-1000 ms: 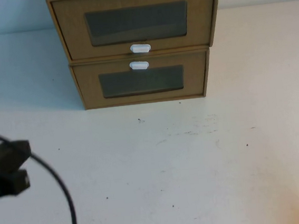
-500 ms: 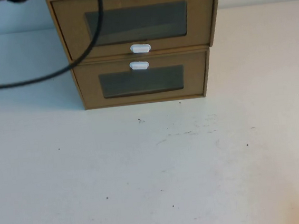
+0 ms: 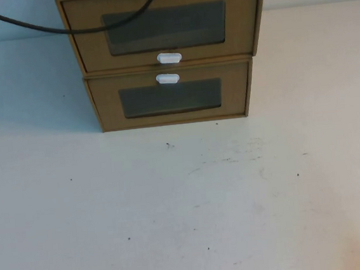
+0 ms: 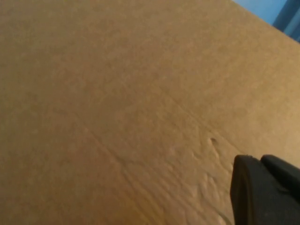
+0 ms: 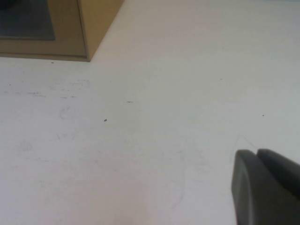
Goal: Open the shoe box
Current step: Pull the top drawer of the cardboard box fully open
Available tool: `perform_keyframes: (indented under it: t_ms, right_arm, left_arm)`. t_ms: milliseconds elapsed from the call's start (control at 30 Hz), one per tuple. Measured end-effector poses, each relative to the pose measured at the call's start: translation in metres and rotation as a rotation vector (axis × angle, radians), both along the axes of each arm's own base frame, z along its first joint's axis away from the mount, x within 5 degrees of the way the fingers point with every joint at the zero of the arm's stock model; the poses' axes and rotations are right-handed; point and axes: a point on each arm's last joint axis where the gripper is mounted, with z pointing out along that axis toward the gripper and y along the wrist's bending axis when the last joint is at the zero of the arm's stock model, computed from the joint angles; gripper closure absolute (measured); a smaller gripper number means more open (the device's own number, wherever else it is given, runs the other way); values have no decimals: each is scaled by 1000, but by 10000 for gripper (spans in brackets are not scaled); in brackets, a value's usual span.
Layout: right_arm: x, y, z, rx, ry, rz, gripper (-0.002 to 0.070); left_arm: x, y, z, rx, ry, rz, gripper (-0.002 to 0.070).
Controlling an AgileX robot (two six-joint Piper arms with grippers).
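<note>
Shoe boxes (image 3: pixel 167 66) stood stacked at the far middle of the table (image 3: pixel 187 204), upper box (image 3: pixel 163 28) on lower box (image 3: pixel 170 101), both closed and each white handle (image 3: pixel 169 58) untouched. One second earlier your left arm was low at the near left. It then rose out of the high view, and only its cable (image 3: pixel 87 30) crossed the upper front. Your left gripper (image 4: pixel 258 161), fingers pressed together, hung close over plain cardboard, probably the top of the stack. Your right gripper (image 5: pixel 257 154), also closed and empty, hovered over bare table near a box corner. You were only approaching; the opening was not yet begun.
</note>
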Motion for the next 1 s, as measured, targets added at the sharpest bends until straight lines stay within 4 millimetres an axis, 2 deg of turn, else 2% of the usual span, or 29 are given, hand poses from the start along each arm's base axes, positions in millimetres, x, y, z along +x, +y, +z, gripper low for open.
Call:
perform_keyframes:
  t_ms: [100,233,1000]
  right_arm:
    - [0,0,0,0,0,0,689]
    - [0,0,0,0,0,0,689]
    - [1,0,3,22,-32,-9,689]
  left_arm:
    - [14,-8,-17,-7,35,-19,679]
    - [23,-14,-31,-12,66,-30,679]
    - [24,-15,-33,-22,76,-33,679]
